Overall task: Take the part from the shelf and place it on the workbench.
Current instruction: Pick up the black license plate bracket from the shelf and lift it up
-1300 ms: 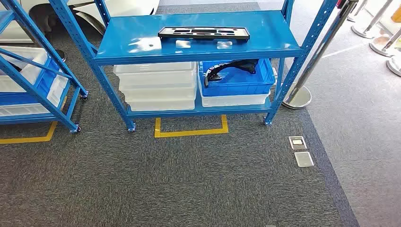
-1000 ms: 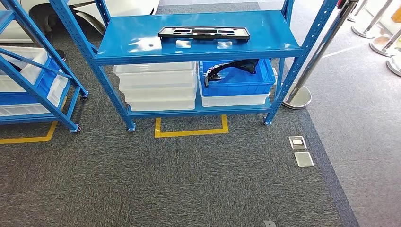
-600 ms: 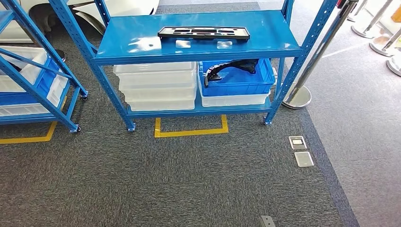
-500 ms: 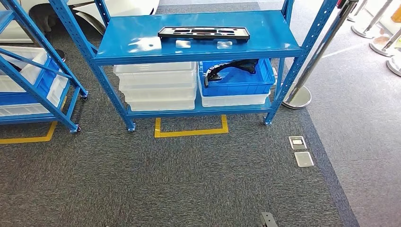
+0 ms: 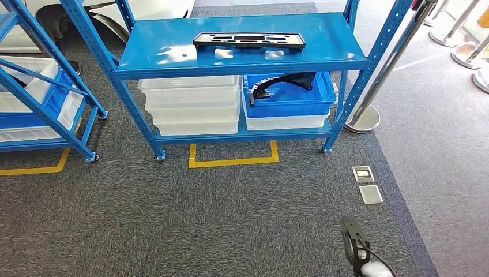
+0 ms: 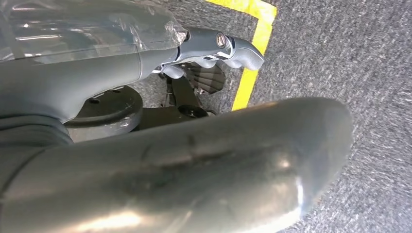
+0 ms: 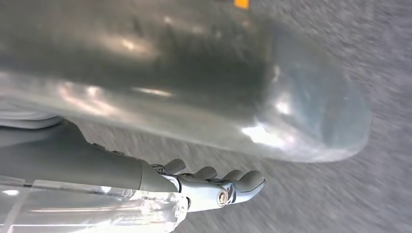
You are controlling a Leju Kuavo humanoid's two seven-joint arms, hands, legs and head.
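Black part (image 5: 248, 40) lies flat on the blue shelf (image 5: 173, 57); my right hand (image 5: 358, 249) (fingers loosely apart) holds nothing.

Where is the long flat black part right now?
In the head view, the black part lies flat on the top board of the middle blue shelf, above the blue bin and the white bins.

right hand (image 5: 358, 254): cut by bottom edge | right wrist view carpet (image 7: 340, 204): blurred
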